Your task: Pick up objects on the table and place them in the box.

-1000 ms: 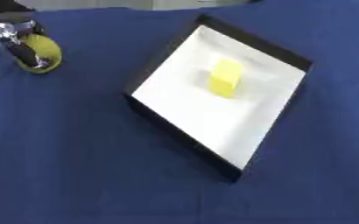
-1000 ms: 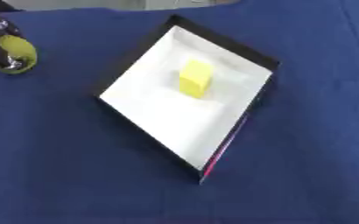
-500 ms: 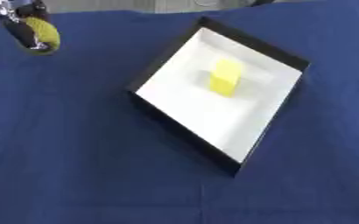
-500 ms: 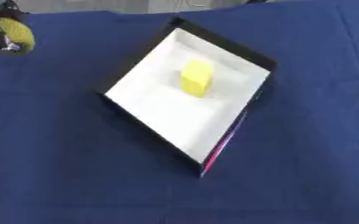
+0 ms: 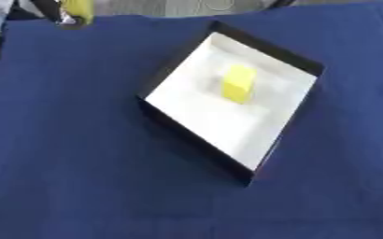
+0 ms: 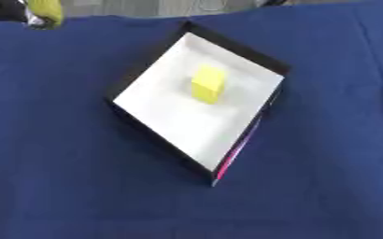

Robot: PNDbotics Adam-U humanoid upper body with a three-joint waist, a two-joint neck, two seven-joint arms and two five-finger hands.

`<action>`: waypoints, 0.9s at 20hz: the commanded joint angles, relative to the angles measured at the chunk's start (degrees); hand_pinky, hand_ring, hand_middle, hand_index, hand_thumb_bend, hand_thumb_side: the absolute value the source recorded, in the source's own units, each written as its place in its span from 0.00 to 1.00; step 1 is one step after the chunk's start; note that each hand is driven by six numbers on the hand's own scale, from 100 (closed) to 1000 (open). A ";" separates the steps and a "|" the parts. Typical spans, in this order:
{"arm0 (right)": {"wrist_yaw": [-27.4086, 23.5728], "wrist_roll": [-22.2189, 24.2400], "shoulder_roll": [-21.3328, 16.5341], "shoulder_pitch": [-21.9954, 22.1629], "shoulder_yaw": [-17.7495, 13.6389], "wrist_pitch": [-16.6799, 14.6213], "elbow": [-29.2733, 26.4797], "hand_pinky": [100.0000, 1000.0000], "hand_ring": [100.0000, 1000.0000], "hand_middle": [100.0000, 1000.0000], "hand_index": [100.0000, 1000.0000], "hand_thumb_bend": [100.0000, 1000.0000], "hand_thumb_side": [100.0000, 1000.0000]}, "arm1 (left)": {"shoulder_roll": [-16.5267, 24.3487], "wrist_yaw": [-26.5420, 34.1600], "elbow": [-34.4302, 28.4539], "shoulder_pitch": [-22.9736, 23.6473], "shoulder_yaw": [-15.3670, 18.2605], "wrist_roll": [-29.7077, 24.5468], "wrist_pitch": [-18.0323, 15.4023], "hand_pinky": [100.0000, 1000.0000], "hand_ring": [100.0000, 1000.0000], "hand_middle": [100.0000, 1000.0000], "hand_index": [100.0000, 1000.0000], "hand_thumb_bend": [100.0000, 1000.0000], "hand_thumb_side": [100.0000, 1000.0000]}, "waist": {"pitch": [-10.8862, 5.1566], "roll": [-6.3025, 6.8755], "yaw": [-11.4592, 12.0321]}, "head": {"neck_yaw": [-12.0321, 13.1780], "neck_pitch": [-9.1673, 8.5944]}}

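A dark blue cloth (image 5: 80, 177) covers the counter and fills nearly the whole scene, its far edge running along the top at twelve o'clock. On it, a little toward one o'clock of centre, sits the box (image 5: 172, 79), a shallow square tray with black walls and a white floor, turned so that its corners point roughly to twelve, three, six and nine o'clock like a diamond; in the right eye view a thin pink stripe shows along its outer wall on the four o'clock side. Inside the box, toward the upper half of the white floor, stands a yellow block (image 5: 238, 83), upright and apart from all four walls. Up at eleven o'clock, at the very edge of the scene and above the far edge of the cloth, the left hand (image 5: 54, 9) shows only as dark and silvery parts closed around a yellow-green object (image 5: 78, 9), which is well apart from the box; the object is carried in that hand, though how the fingers lie on it is too blurred to make out, and the shape of the object itself cannot be told beyond its rounded, yellowish look. The right hand appears in neither view.
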 commanded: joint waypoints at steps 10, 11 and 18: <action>-0.88 -1.07 -0.19 -1.42 -0.97 0.69 -1.78 1.00 0.94 0.90 0.85 0.00 0.46 | -7.37 9.60 -12.41 -4.52 -6.29 -1.06 -1.98 0.66 0.52 0.44 0.52 0.38 0.00 | -1.93 0.44 -1.31 | 0.00 -1.18; -0.97 -1.18 -0.05 -1.55 -0.98 0.76 -1.89 1.00 0.94 0.90 0.85 0.00 0.45 | -8.50 9.29 -12.36 -4.69 -6.84 -1.09 -2.22 0.66 0.52 0.44 0.53 0.39 0.00 | -1.91 0.44 -1.48 | 0.09 -1.31; -1.45 -2.49 0.60 -1.99 -1.04 1.45 -2.30 1.00 0.94 0.90 0.85 0.00 0.46 | -16.23 4.95 -9.95 -4.12 -9.04 -0.36 -4.25 0.66 0.53 0.44 0.53 0.35 0.00 | -1.74 0.43 -2.18 | 0.61 -1.20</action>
